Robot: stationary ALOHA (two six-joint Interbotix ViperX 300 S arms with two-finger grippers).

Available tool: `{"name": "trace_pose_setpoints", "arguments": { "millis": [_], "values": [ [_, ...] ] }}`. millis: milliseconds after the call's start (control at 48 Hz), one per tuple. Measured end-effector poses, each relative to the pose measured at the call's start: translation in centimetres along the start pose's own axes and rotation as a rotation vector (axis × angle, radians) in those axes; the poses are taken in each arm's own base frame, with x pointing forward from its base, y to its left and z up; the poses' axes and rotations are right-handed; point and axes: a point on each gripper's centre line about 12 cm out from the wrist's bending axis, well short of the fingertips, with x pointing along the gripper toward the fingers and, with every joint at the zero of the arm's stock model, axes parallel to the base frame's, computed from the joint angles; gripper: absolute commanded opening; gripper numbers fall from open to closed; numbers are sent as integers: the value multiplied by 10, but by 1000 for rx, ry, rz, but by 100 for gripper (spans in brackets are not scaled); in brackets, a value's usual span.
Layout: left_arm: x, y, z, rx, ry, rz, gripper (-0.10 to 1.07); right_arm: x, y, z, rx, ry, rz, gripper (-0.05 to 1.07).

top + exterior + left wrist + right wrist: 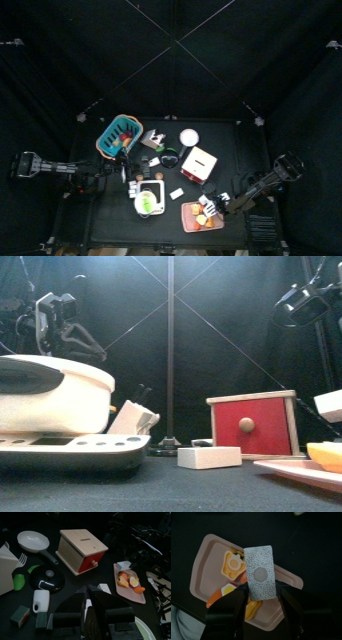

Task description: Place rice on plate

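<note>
Nearest the front camera, at the table's front left, stands one white pot on a toy stove. One blue basket (118,135) sits toward the back left corner.

Left gripper (87,599): hangs over the left side of the table, jaws drawn together, nothing between them.

Toward the back edge, near the middle, lies one small white frying pan (32,540). Right of the table's centre stands one white-and-red box (254,424), upright, red face toward the front edge. One small white block (210,456) lies just in front of it, apart from it.

One salmon-pink plate (211,567) lies near the front edge, right of the middle, in front of the box and apart from it. It already carries yellow and orange food (232,564).

Right gripper (260,594): jaws closed partway onto one speckled grey-white rice packet (260,572), which is clamped at one end, the rest projecting beyond the fingertips. Gripper and packet hang directly above the plate. Whether the packet touches the plate or the food cannot be determined.
</note>
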Motion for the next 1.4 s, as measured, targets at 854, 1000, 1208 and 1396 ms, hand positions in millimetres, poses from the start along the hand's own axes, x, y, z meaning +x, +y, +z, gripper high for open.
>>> {"name": "trace_pose_setpoints", "arguments": {
  "millis": [854, 1000, 1208, 1396],
  "values": [
    [-11, -5, -2, -21, -14, -28, 56, 25, 3, -55, 318, -79, -219, 70],
    [-11, -4, -3, -21, -12, -28, 56, 34, -1, -57, 319, -69, -224, 71],
    [-11, -5, -3, -22, -10, -29, 56, 42, -1, -54, 324, -49, -196, 79],
    [-11, -5, -4, -22, -2, -29, 56, 43, -1, -51, 326, -50, -197, 89]
  ]
}}
